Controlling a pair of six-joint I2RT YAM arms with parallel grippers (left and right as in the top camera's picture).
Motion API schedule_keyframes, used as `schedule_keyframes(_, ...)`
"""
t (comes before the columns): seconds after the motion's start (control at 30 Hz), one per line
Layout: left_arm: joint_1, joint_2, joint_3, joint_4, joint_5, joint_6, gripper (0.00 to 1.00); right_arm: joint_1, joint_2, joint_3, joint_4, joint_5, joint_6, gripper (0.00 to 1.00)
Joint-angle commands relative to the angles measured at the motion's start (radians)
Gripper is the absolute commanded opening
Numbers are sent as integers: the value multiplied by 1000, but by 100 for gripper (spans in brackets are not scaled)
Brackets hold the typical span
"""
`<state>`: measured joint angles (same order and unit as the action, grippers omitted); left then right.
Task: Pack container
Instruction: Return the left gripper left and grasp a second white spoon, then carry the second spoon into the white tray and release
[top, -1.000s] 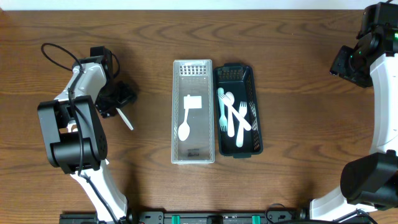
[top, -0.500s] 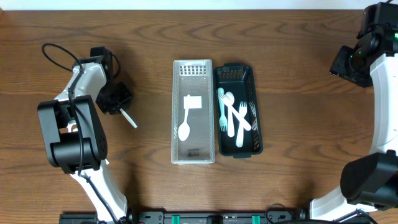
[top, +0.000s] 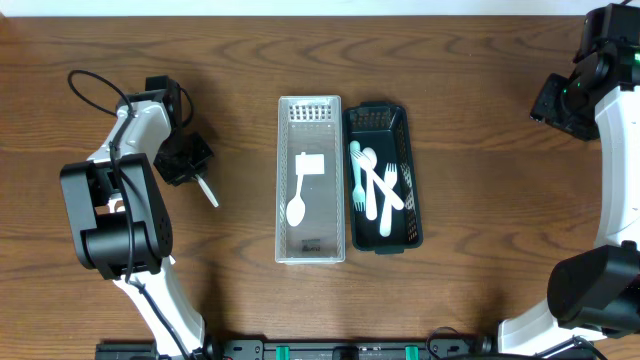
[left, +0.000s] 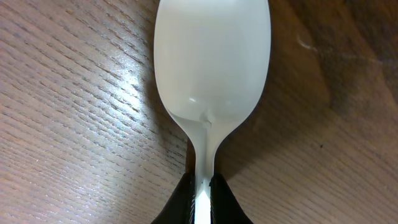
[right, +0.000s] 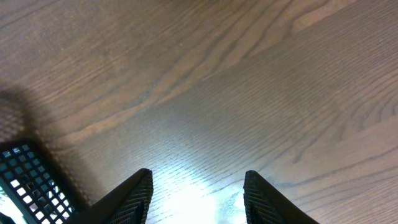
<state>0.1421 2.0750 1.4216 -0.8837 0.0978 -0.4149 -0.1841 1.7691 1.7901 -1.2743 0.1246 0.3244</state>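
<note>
My left gripper (top: 190, 166) is at the table's left, shut on a white plastic spoon (left: 211, 62). The jaws pinch its neck just below the bowl (left: 202, 186). From overhead only the spoon's handle end (top: 207, 190) shows, sticking out from under the gripper onto the wood. The clear rectangular container (top: 325, 225) stands mid-table, holding one white spoon (top: 298, 203) and a white folded packet (top: 310, 163). My right gripper (right: 198, 193) hangs open over bare wood at the far right, with nothing between its fingers.
A dark green basket (top: 415, 205) with several white forks and spoons stands against the container's right side; its corner (right: 25, 180) shows in the right wrist view. A black cable (top: 95, 85) loops behind the left arm.
The left gripper's jaws have come together on the spoon's neck. The spoon's handle end has shifted slightly on the table. The right arm has not moved.
</note>
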Motion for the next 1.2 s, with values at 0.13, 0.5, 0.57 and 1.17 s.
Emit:
schedule_keyframes(0.13, -16, -32, 23, -52, -8, 56, 6, -7, 5, -4, -1, 10, -11, 50)
schedule_keyframes(0.5, -380, -428, 79, -173, -14, 66, 6, -7, 5, -4, 0, 10, -11, 50)
schedule_keyframes(0.57, -475, -460, 79, -164, -39, 58, 6, -7, 5, -4, 0, 10, -11, 50)
schedule_keyframes(1.17, -712, -197, 50, -117, -64, 55, 7, -7, 5, -4, -29, 10, -34, 50)
